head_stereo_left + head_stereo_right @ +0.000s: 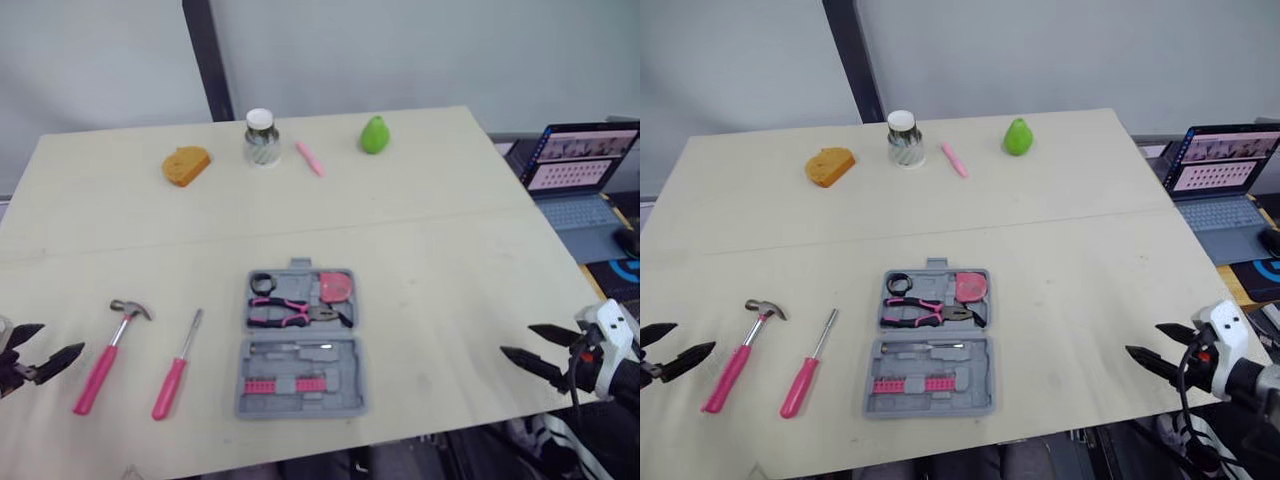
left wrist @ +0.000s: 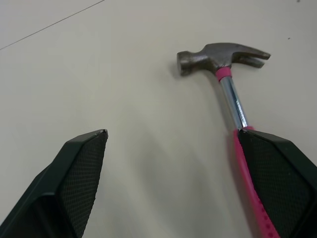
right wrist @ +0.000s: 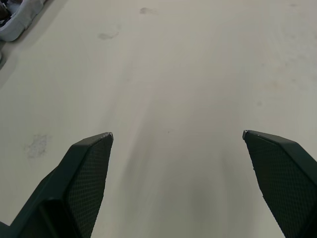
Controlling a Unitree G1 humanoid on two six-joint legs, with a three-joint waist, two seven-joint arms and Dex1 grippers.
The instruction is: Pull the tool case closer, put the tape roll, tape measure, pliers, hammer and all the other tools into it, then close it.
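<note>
As you read the bench [image 1: 450, 250] from the robot's left, left end effector [image 1: 63, 337]: fingers spread wide, nothing between them, low over the near left edge.
Hammer [image 1: 105, 362]: flat on the bench just right of that end effector, head pointing away from you, pink handle toward the near edge. In the left wrist view the handle runs behind one fingertip, and you cannot tell whether they touch.
Screwdriver [image 1: 180, 362]: flat beside the hammer and apart from it, metal tip away from you, pink grip toward you.
Orange object [image 1: 187, 165]: at the far side of the bench, left of centre.
Tool case [image 1: 345, 360]: grey, lying open near the middle of the near half, right of the screwdriver.
Case, far half: black tape roll [image 1: 263, 283] at its left, pink tape measure [image 1: 336, 286] at its right, pliers [image 1: 295, 313] lying across below them.
Case, near half: a row of pink bits [image 1: 283, 385] seated in it.
Jar [image 1: 261, 138]: upright with a white lid, far side, right of the orange object.
Pink stick [image 1: 310, 158]: lying just right of the jar.
Green pear [image 1: 375, 135]: far side, right of the pink stick.
Right end effector [image 1: 517, 339]: fingers spread, gripping nothing, over bare bench at the near right edge, well apart from the case.
Laptop [image 1: 585, 175]: open, off the bench to the right.
</note>
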